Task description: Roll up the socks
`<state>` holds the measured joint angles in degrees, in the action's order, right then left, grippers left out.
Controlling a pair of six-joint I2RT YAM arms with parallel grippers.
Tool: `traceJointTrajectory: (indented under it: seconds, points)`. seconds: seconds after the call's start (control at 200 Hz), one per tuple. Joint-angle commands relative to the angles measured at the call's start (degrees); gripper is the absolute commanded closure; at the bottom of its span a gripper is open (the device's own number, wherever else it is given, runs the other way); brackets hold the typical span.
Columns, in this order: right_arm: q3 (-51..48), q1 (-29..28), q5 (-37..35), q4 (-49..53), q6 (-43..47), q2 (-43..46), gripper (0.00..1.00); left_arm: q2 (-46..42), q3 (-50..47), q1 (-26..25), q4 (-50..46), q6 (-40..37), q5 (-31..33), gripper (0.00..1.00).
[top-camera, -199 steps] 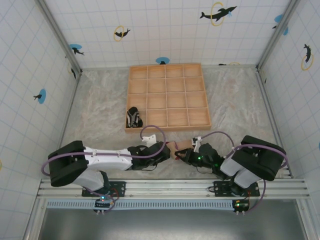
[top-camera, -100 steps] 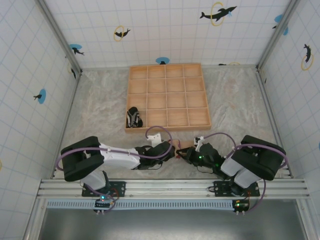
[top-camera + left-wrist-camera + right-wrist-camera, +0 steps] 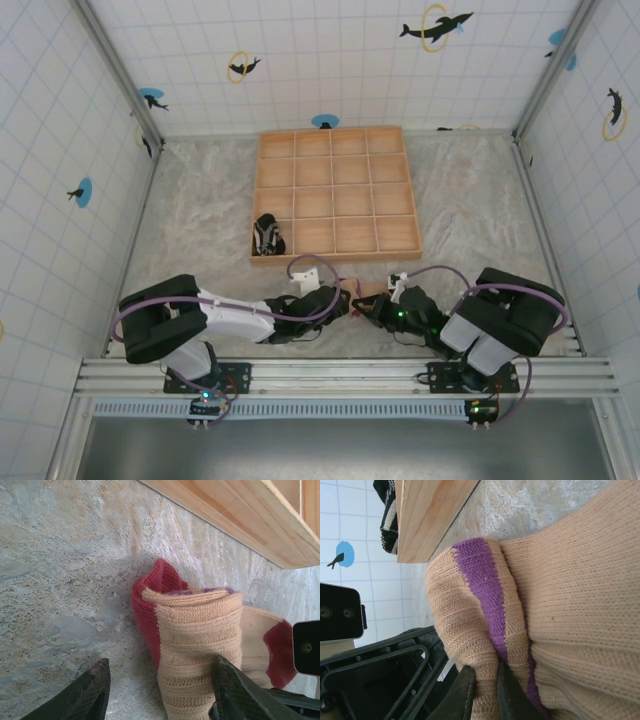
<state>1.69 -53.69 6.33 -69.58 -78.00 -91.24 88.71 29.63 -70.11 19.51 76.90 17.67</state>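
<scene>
The tan sock (image 3: 366,291) is lying on the table (image 3: 200,230) just near of the wooden tray (image 3: 335,256), its long axis running left to right between the two arms. The right gripper (image 3: 487,686) is pinching the folded cuff, narrow on the fabric beside the purple stripe (image 3: 485,590). The left gripper (image 3: 161,680) is standing about half wide, straddling the rolled left end, its left finger (image 3: 92,692) sitting apart from the wool. Closing there looks like the left arm's job. The striped sock (image 3: 266,236) is waiting at the tray's near-left corner.
</scene>
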Motion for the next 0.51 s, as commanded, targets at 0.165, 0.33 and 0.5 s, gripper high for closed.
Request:
traceJointTrajectory:
  seconds: [0.165, 0.33, 0.5]
  points:
    - [-6.9, 0.6, 1.1, 6.3, -0.1, -2.0, 1.0, 1.6, -0.9, -0.4, 9.3, -5.1, -0.1, 0.4]
    - [-7.1, 0.7, 1.1, 6.0, -0.1, -1.9, 1.0, 3.4, 0.0, 0.1, 8.3, -5.0, -1.3, 0.42]
    - [-7.5, 0.8, 1.2, 5.6, 0.0, -1.3, 1.0, 4.5, 0.1, 0.9, 6.8, -3.3, -2.1, 0.49]
